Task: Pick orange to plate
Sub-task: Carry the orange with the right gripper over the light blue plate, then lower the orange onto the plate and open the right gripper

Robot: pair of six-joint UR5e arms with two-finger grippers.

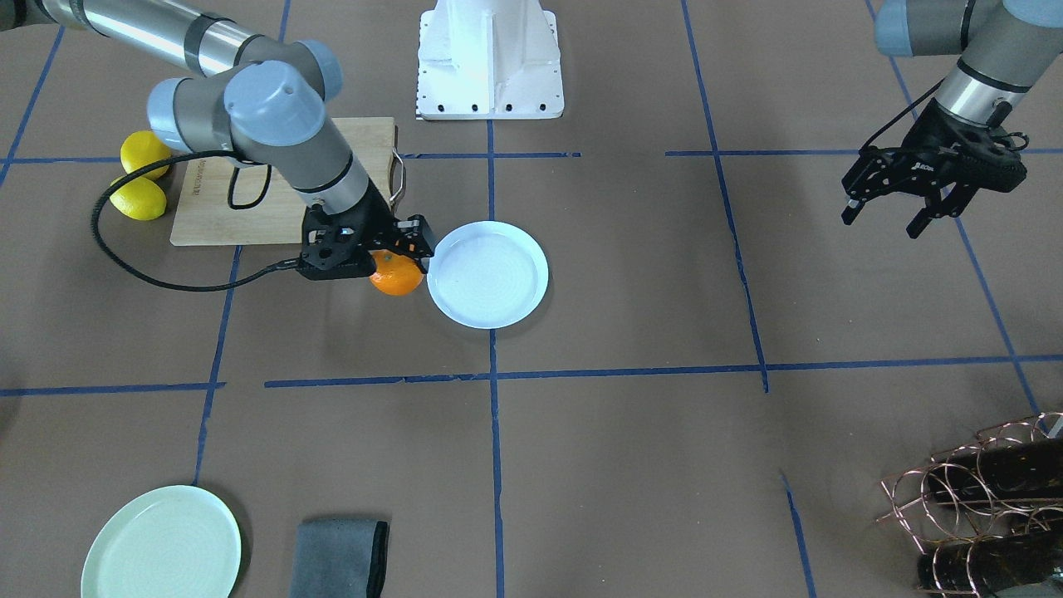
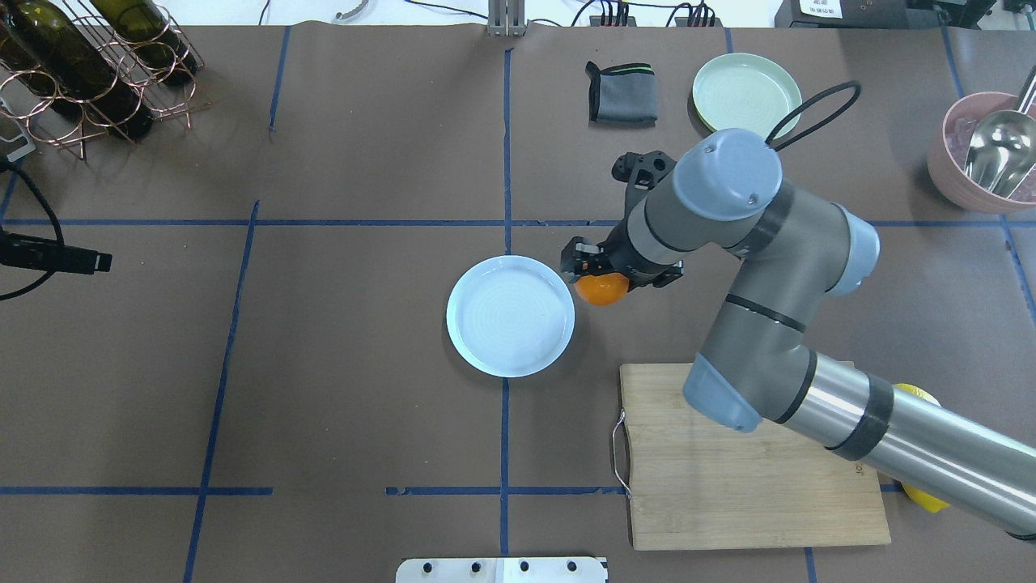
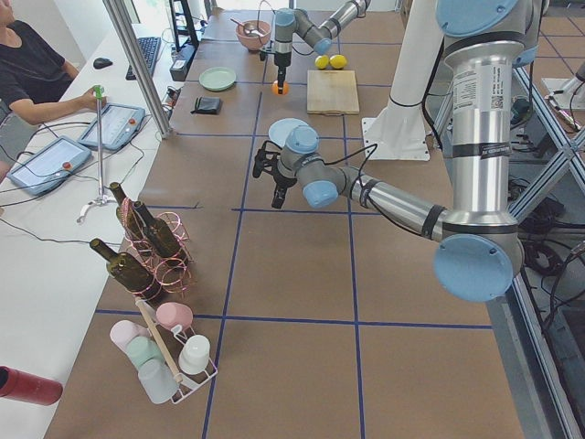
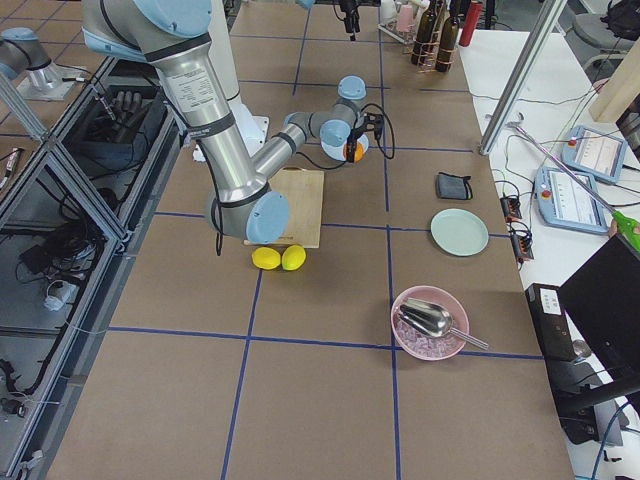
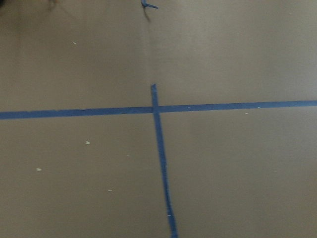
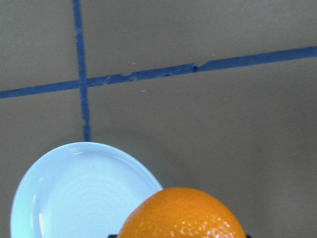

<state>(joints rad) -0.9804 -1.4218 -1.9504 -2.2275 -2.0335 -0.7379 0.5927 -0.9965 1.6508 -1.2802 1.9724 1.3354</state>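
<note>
The orange [image 1: 397, 280] [image 2: 600, 291] is held in my right gripper [image 1: 399, 256] [image 2: 604, 275], which is shut on it from above. It hangs right at the edge of the pale bluish-white plate [image 1: 490, 278] [image 2: 510, 317], on the side nearer the cutting board. The right wrist view has the orange [image 6: 183, 214] at the bottom, with the plate [image 6: 74, 193] beyond it at lower left. The plate holds nothing. Far off, over bare table, my left gripper [image 1: 884, 221] hovers open with nothing between its fingers.
A wooden cutting board [image 1: 241, 199] lies behind the right arm, with two lemons [image 1: 141, 176] beside it. On the far side are a mint-green plate [image 1: 162, 544] and a grey cloth [image 1: 340, 558], a wine rack [image 1: 980, 507], and a pink bowl with a scoop [image 2: 983, 158].
</note>
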